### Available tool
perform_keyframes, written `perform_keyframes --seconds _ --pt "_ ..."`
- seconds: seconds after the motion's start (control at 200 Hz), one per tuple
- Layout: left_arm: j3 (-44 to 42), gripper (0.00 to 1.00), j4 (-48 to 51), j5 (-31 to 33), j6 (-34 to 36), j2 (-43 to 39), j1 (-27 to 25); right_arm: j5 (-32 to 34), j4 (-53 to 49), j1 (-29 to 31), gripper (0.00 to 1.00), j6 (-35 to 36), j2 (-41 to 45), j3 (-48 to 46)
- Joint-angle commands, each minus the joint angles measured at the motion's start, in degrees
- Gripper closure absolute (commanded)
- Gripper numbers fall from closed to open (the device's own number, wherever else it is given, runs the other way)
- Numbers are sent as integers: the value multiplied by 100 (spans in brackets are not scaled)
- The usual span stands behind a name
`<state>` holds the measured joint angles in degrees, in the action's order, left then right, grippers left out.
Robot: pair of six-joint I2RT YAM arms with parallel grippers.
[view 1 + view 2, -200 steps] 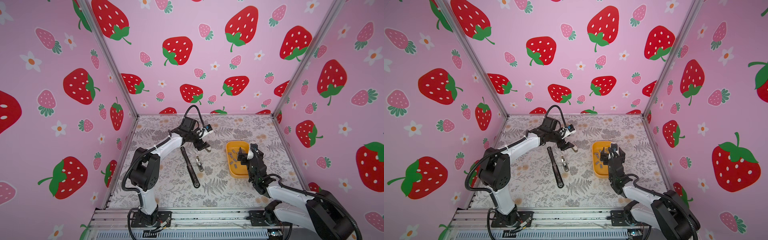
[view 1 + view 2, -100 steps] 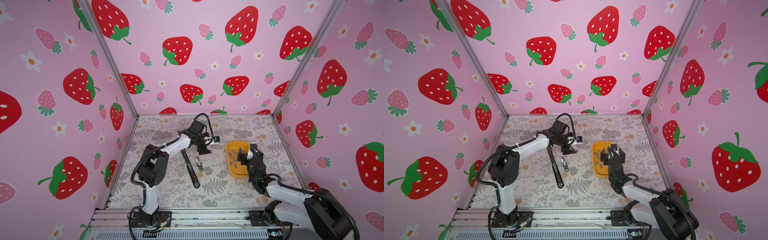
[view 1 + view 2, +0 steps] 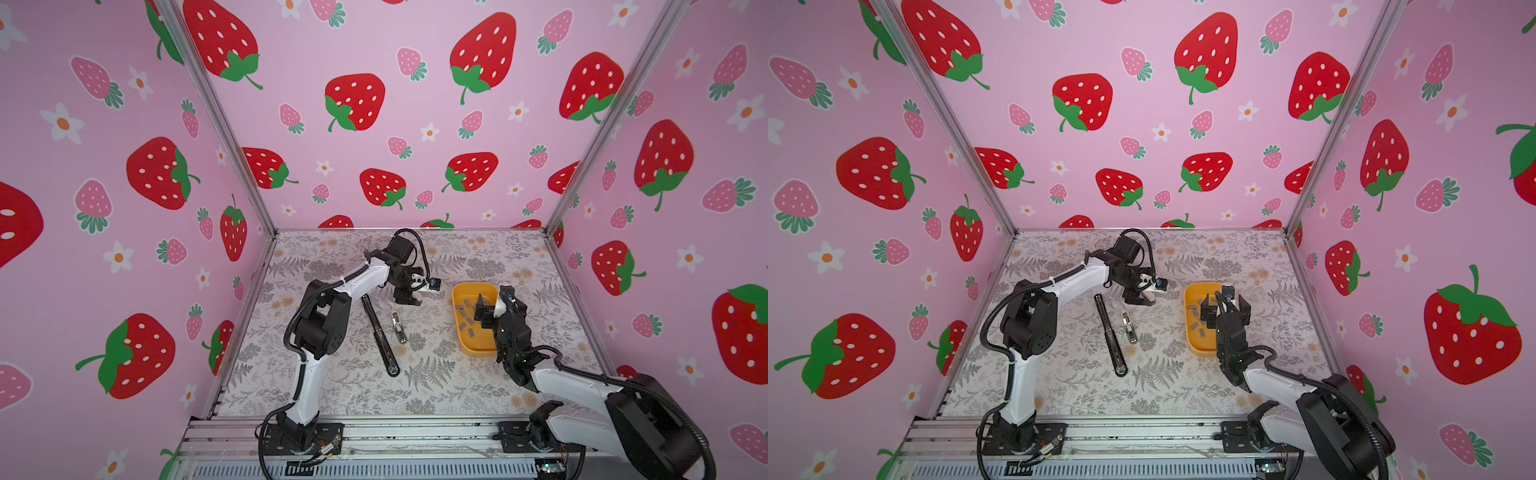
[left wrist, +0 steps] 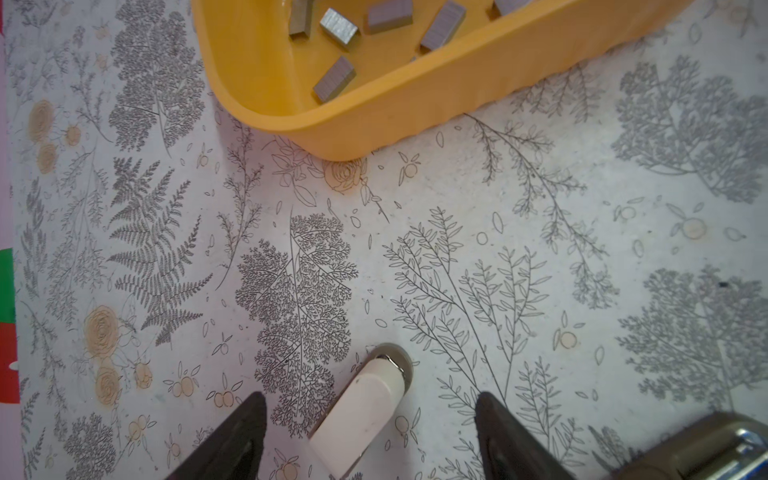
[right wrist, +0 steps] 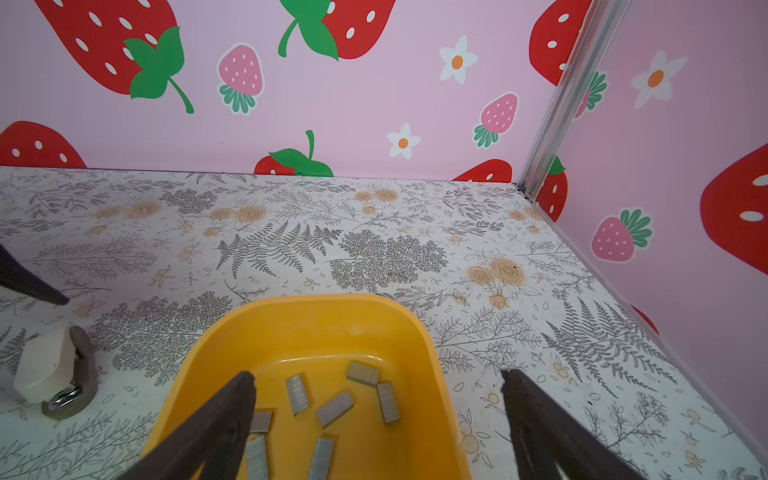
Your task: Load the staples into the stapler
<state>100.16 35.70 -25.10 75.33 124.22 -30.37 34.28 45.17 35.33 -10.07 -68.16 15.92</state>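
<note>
A small cream-topped stapler [image 4: 361, 409] on a metal base lies flat on the table, also seen in the right wrist view [image 5: 45, 370]. My left gripper [image 4: 370, 397] stands open astride its rounded end, with a gap on both sides. In a top view the left gripper [image 3: 409, 300] hangs low just left of the yellow tray [image 3: 480, 352]. The staples [image 5: 334, 408], several short grey strips, lie loose in that tray [image 5: 316, 301]. My right gripper [image 5: 377, 374] is open over the tray's near right part [image 3: 493, 296], one finger above the staples, the other outside the rim.
A long black bar [image 3: 380, 336] and a small metal piece [image 3: 398, 327] lie side by side on the patterned table, left of the tray. A bronze metal object [image 4: 706, 453] shows at the edge of the left wrist view. Pink walls close the back and sides.
The left wrist has turned and swung rightward toward the tray, bringing its gripper down around the cream stapler. The right arm has barely moved.
</note>
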Motion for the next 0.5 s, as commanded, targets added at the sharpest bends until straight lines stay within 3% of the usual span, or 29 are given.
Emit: perform_keyframes --seconds 0.0,0.495 --pt "410 25 557 -124 409 215 14 -12 55 -53 5 -40 -57 172" --pt "971 40 1040 37 500 690 20 -40 4 -79 4 -57 -155 245"
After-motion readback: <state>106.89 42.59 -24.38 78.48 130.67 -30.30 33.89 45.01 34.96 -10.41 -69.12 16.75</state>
